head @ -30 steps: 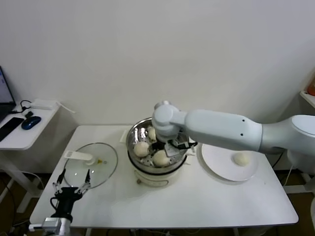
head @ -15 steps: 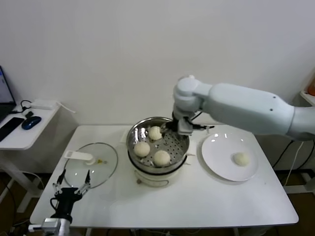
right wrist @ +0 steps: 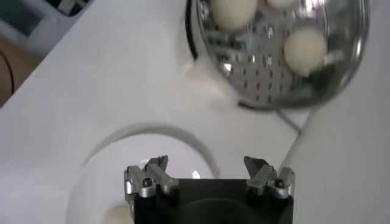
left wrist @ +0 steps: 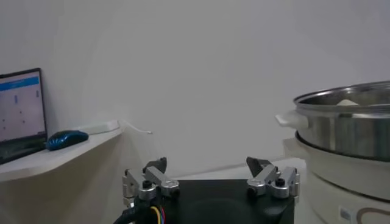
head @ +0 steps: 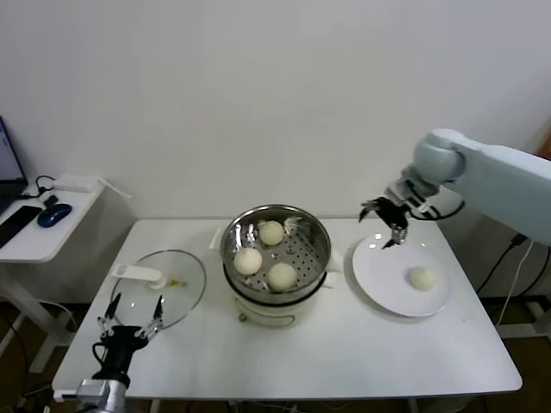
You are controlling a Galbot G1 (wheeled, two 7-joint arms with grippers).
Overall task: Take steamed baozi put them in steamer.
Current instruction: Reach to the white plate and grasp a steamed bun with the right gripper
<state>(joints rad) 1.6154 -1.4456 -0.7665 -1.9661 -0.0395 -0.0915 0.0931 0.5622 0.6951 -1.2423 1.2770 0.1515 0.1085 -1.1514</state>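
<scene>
The steel steamer (head: 317, 242) stands on its white pot base at the table's middle and holds three cream-white baozi (head: 248, 261), (head: 281, 275), (head: 271, 232). A fourth baozi (head: 421, 278) lies on the white plate (head: 379, 280) to the right. My right gripper (head: 385, 214) is open and empty, above the plate's back-left rim, to the back left of that baozi. In the right wrist view the steamer (right wrist: 341, 73) with its baozi (right wrist: 304, 50) shows beyond the open gripper (right wrist: 207, 163). My left gripper (head: 130, 331) is parked open at the table's front left.
A round glass lid (head: 176, 297) with a white handle lies left of the steamer, just behind the left gripper. A side desk (head: 34, 241) with a mouse and keyboard stands at far left. The left wrist view shows the steamer's wall (left wrist: 347, 137).
My right gripper has left the steamer, swung right over the table and now hangs open above the plate's rim. Three baozi stay in the steamer. The left arm has not moved.
</scene>
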